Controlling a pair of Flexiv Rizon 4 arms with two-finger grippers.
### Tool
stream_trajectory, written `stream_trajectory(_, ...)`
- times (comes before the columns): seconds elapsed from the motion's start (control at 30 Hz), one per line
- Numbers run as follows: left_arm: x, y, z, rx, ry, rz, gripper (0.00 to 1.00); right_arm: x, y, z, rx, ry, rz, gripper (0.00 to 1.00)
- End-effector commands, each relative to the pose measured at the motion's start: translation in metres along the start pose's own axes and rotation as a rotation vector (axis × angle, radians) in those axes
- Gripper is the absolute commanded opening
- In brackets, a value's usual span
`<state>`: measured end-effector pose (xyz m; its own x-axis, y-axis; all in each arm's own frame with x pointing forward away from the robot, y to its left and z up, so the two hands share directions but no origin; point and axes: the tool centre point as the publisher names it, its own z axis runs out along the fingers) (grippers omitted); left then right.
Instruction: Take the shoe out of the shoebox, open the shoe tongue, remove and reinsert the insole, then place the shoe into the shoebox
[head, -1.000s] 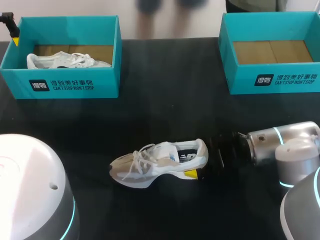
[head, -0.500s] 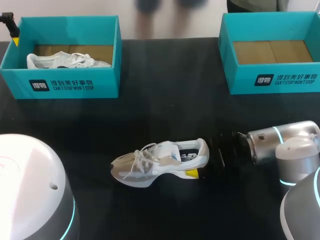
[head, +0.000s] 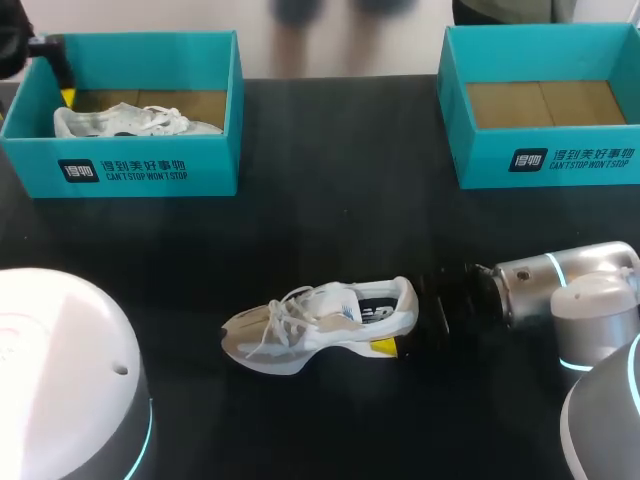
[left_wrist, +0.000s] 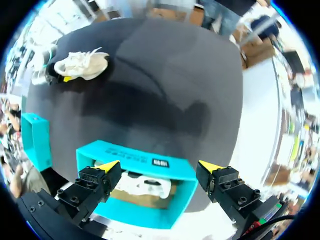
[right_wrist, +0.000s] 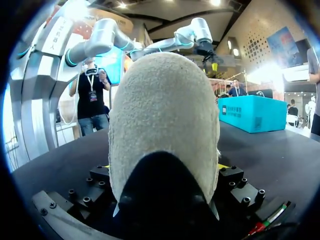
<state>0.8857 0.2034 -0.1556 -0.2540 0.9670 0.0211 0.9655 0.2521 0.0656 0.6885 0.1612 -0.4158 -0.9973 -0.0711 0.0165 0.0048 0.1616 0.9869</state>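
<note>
A white and beige shoe (head: 310, 328) stands upright on the dark table, toe to the left. My right gripper (head: 396, 322) is shut on its heel; one yellow tip shows at the near side, the other is hidden. In the right wrist view the fuzzy heel (right_wrist: 165, 115) fills the space between the fingers of my right gripper (right_wrist: 165, 167). A second white shoe (head: 130, 121) lies in the left teal shoebox (head: 130, 170). My left gripper (head: 60, 85) hangs open over that box's left end. The left wrist view shows my left gripper (left_wrist: 160, 167) above the boxed shoe (left_wrist: 142, 182).
An empty teal shoebox (head: 545, 160) with a brown floor stands at the back right. Bare dark table lies between the two boxes and in front of them. My arms' grey bases fill the near left and near right corners.
My left gripper has shifted right, in over the left end of the left shoebox. The shoe in my right gripper has crept very slightly to the right.
</note>
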Motion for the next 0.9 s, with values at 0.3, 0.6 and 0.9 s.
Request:
stream_trajectory(0.3, -0.031, -0.062, -0.010, 0.139, 0.079, -0.451, 1.00, -0.001, 0.000, 0.001, 0.003, -0.001, 0.001, 0.00)
stream_trajectory(0.6, -0.031, -0.062, -0.010, 0.139, 0.079, -0.451, 1.00, -0.001, 0.000, 0.001, 0.003, -0.001, 0.001, 0.00)
stream_trajectory(0.9, -0.071, -0.161, -0.019, 0.223, -0.020, -0.626, 1.00, -0.001, 0.000, 0.001, 0.003, -0.001, 0.001, 0.00)
